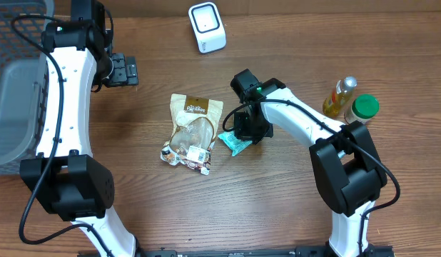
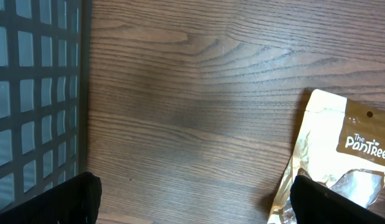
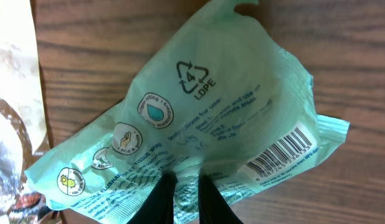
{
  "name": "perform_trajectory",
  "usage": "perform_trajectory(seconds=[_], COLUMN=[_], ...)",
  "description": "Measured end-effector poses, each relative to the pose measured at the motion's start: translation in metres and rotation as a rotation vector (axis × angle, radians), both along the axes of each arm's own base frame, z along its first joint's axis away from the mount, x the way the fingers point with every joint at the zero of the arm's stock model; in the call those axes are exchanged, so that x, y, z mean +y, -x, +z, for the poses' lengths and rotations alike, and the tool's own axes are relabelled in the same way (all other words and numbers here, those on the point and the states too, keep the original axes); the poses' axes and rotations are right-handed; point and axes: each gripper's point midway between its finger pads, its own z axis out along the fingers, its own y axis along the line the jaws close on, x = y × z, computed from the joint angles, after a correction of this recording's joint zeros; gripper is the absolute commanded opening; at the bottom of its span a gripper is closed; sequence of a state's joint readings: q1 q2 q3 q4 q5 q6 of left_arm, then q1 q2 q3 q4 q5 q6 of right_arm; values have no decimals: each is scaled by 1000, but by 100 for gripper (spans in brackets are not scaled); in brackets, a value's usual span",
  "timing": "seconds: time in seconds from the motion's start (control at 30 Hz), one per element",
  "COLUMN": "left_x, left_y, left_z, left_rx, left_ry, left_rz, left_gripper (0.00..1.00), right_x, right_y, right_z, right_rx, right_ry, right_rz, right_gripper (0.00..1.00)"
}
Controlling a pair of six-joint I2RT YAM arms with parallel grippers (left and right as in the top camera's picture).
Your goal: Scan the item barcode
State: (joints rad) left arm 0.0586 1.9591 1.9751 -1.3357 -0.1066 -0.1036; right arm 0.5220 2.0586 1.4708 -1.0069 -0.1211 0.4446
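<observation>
The mint-green packet (image 3: 199, 112) is showing a black-and-white striped barcode (image 3: 283, 154) and dark print. The pouch (image 1: 194, 132) is showing cream with a brown label. The table (image 1: 277, 207) is displaying brown wood grain, the basket (image 2: 82, 93) a dark grid.

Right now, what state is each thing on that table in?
green packet: pinched at its edge, barcode side showing.
right end effector: shut on the green packet.
left end effector: open, holding nothing.
snack bag: lying flat on the table, untouched.
scanner: standing upright.
bottle: upright, cap on.
jar: upright, green lid on.
</observation>
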Motion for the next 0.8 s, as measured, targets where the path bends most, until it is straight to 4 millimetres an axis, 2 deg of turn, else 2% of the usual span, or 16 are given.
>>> perform_trajectory(seconds=[0.13, 0.37, 0.6, 0.8], left_x=[0, 0, 0, 0], left_y=[0, 0, 0, 0], left_z=[0, 0, 0, 0], left_rx=[0, 0, 0, 0], left_ry=[0, 0, 0, 0], left_rz=[0, 0, 0, 0], left_gripper=[100, 99, 100, 99], right_x=[-4, 8, -2, -5], right_y=[8, -31, -40, -41], right_z=[10, 55, 53, 37], right_rx=[63, -39, -88, -101], right_ry=[20, -30, 30, 42], right_rz=[-5, -20, -24, -27], right_gripper=[15, 17, 25, 25])
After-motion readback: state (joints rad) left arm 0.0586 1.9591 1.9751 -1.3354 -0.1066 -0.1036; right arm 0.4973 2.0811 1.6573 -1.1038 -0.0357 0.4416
